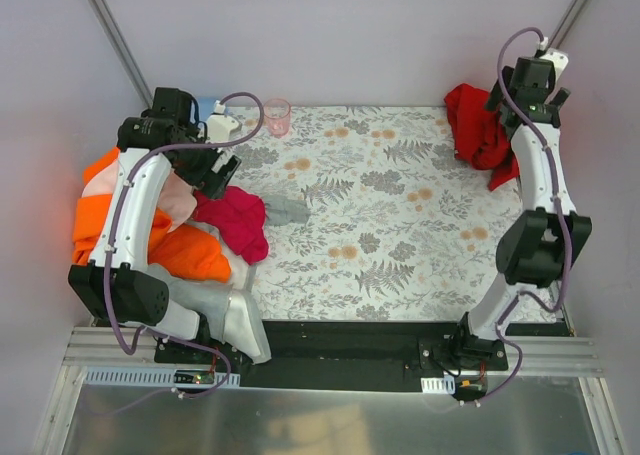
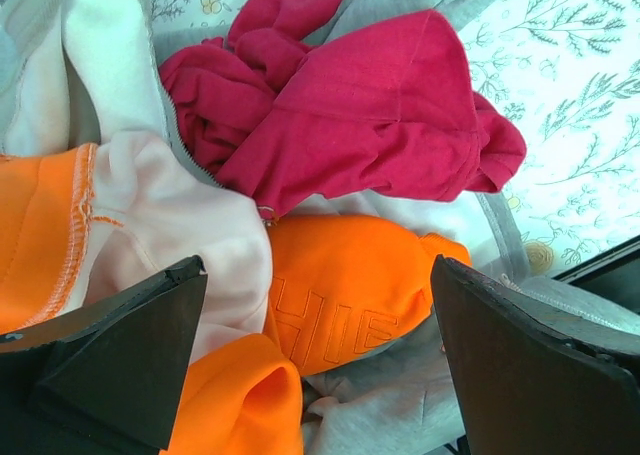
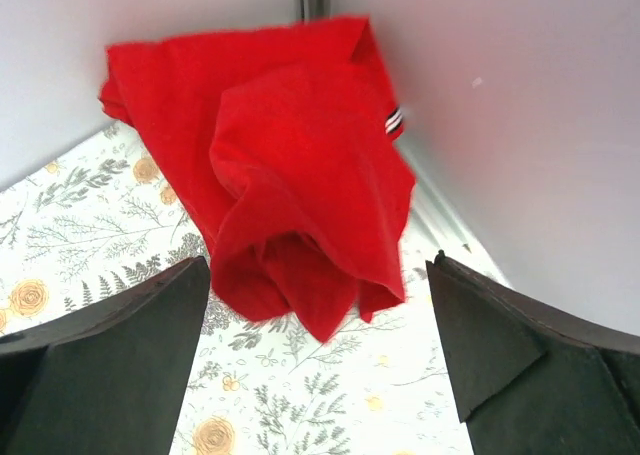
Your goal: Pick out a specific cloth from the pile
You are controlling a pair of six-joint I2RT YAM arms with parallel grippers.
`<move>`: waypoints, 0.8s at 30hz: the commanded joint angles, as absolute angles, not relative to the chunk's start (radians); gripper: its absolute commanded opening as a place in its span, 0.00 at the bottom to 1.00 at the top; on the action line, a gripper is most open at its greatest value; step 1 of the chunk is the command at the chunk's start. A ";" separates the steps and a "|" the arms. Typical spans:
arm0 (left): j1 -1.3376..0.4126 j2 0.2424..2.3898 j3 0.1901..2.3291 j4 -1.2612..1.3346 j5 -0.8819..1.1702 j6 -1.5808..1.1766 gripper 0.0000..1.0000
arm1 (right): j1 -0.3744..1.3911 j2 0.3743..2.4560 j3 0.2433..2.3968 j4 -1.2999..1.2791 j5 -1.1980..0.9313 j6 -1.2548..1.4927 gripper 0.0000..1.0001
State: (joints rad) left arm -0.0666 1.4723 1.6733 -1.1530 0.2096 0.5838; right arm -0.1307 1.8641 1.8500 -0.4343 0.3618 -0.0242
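Observation:
The scarlet-red cloth [image 1: 478,130] lies bunched in the table's far right corner, against the wall, apart from the pile. In the right wrist view it [image 3: 290,175] fills the upper middle, with a small striped tag. My right gripper [image 3: 318,310] is open and empty, its jaws spread wide just short of the cloth's near edge. The pile [image 1: 150,225] sits at the left: orange, pale pink, grey and a magenta cloth [image 1: 238,220]. My left gripper [image 2: 320,275] is open and empty, hovering over the orange cloth [image 2: 350,295], with the magenta cloth [image 2: 370,115] beyond.
A pink plastic cup [image 1: 277,117] and a pale blue object [image 1: 207,107] stand at the far left edge. A grey cloth [image 1: 285,210] lies beside the magenta one. A white-grey cloth [image 1: 235,320] hangs over the near left edge. Walls close in on both sides.

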 commanded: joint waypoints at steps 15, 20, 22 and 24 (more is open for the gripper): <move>-0.140 1.408 1.426 -0.620 0.177 0.252 0.99 | 0.087 0.881 0.800 0.027 0.025 -0.002 0.99; -0.140 1.367 1.194 -0.376 0.083 0.155 0.99 | 0.091 0.818 0.563 0.141 0.075 0.103 0.99; -0.138 1.333 1.085 -0.269 0.055 0.166 0.99 | 0.089 0.801 0.490 0.181 0.110 0.121 0.99; -0.135 1.316 0.993 -0.154 0.020 0.172 0.99 | 0.089 0.787 0.442 0.201 0.168 0.126 0.99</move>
